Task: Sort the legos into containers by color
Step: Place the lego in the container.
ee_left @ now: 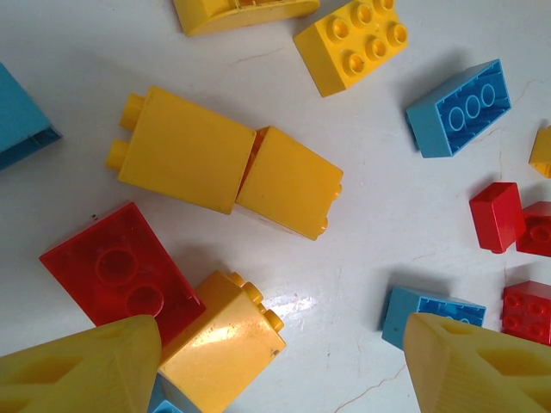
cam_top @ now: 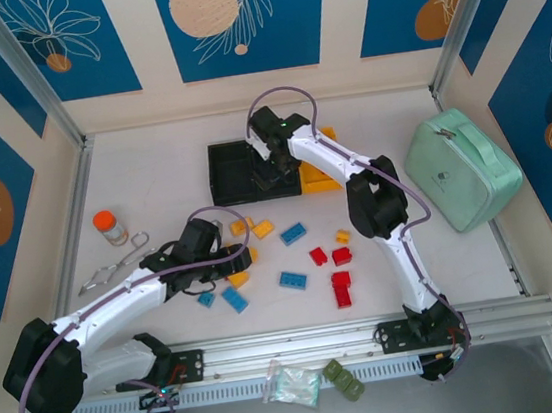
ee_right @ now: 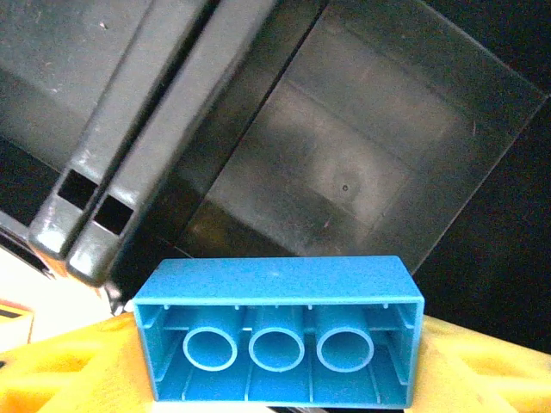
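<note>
R end effector point(ee_right: 275, 361): gripping blue brick point(ee_right: 280, 292), hollow side to cam, above black bin point(ee_right: 344, 172).
L end effector point(ee_left: 280, 370): jaws wide, empty, over yellow brick point(ee_left: 224, 340); red brick point(ee_left: 116, 267) at its 10 o'clock on tabletop point(ee_left: 387, 241).
Handling: light, rigid, slick plastic; pinch flat side walls, not studs.
Arms: R stretched to 12 o'clock; L low, reaching toward 2 o'clock among loose legos point(cam_top: 292, 255).

Bright, even overhead light; soft short shadows on white table point(ee_left: 379, 232). Glare patch on yellow brick point(ee_left: 225, 342). Black bin point(ee_right: 344, 181) interior dim; blue brick point(ee_right: 280, 331) sharp.
</note>
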